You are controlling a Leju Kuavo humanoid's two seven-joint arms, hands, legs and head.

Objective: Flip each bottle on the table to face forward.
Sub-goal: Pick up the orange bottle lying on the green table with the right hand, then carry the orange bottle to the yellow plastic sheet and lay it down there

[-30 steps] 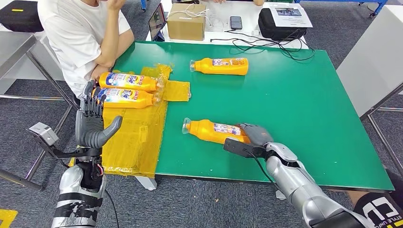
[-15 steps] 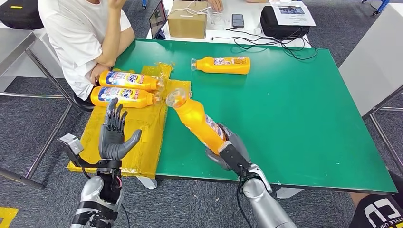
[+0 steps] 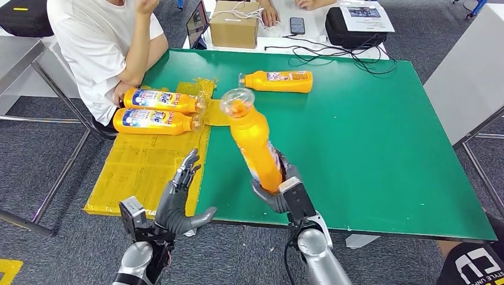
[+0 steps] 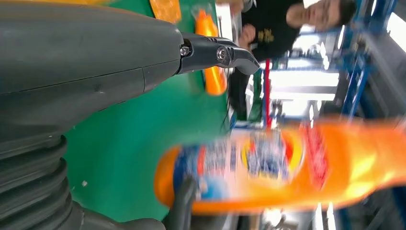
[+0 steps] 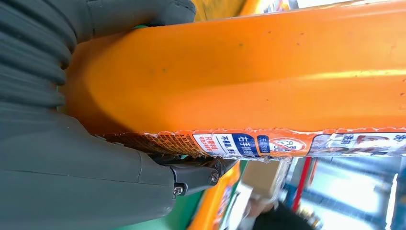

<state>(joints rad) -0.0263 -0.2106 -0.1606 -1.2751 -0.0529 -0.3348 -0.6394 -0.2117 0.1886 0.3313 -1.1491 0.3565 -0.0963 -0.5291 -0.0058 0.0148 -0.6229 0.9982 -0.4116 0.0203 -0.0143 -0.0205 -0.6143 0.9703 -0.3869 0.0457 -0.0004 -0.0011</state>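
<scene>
right robot hand | grips base | orange bottle raised, cap up

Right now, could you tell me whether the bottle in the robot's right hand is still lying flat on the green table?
No, the right hand grips the bottle by its base, raised above the green table with its cap up.

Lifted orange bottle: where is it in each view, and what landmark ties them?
Head view: lifted bottle centre, base in right hand, cap tilted up and away.
Left wrist view: blurred, label showing, beyond the left hand.
Right wrist view: orange body close up.
Shared landmark: green table.
</scene>
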